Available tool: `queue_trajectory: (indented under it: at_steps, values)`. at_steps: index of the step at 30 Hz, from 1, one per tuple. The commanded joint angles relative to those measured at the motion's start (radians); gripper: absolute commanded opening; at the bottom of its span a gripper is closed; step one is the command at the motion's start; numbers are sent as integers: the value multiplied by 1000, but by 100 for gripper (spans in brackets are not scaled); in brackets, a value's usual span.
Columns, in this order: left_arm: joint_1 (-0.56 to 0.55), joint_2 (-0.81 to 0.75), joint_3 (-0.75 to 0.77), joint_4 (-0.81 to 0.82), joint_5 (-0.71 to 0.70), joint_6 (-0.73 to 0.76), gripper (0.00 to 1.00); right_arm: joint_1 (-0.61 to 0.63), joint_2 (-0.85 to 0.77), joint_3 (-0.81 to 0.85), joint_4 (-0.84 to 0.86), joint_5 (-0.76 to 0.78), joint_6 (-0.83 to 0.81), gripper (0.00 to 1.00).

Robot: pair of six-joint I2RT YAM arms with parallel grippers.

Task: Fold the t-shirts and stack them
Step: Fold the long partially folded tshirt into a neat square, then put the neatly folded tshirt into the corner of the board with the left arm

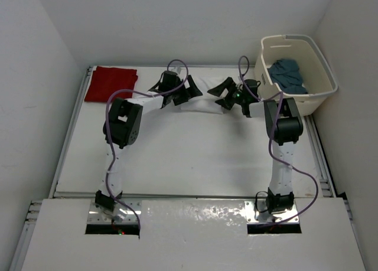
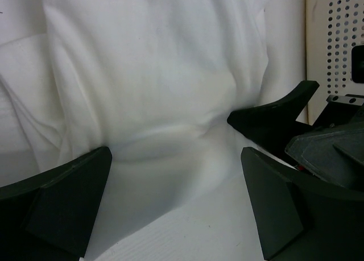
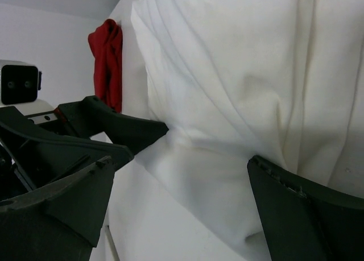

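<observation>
The white t-shirt (image 1: pixel 204 100) lies bunched at the back middle of the table. My left gripper (image 1: pixel 190 92) is open at its left end and my right gripper (image 1: pixel 221 94) is open at its right end, tips facing each other. In the left wrist view the open gripper (image 2: pixel 176 198) straddles the white cloth (image 2: pixel 159 73). In the right wrist view the open gripper (image 3: pixel 182 204) straddles a fold of it (image 3: pixel 239 73). The deep red t-shirt (image 1: pixel 111 83) lies folded at the back left, also in the right wrist view (image 3: pixel 107 62). The teal-blue t-shirt (image 1: pixel 287 75) lies in the basket.
The cream laundry basket (image 1: pixel 322 76) stands at the back right, close to the right arm; its perforated wall shows in the left wrist view (image 2: pixel 341 33). White walls enclose the table at the back and sides.
</observation>
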Motion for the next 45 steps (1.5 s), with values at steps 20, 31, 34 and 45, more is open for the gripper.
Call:
queue_trajectory:
  at_steps: [20,31,34,45]
  values:
    - [44,-28,305,-372,-145,228,100,8,5,439,-426,-19,-267,99]
    - [78,76,358,-415,-70,288,100,1,252,582,-501,46,-249,99]
    - [82,108,393,-427,-32,320,100,-4,252,639,-556,44,-279,99]
    - [81,249,491,-449,42,343,94,-8,-50,462,-386,-116,-264,99]
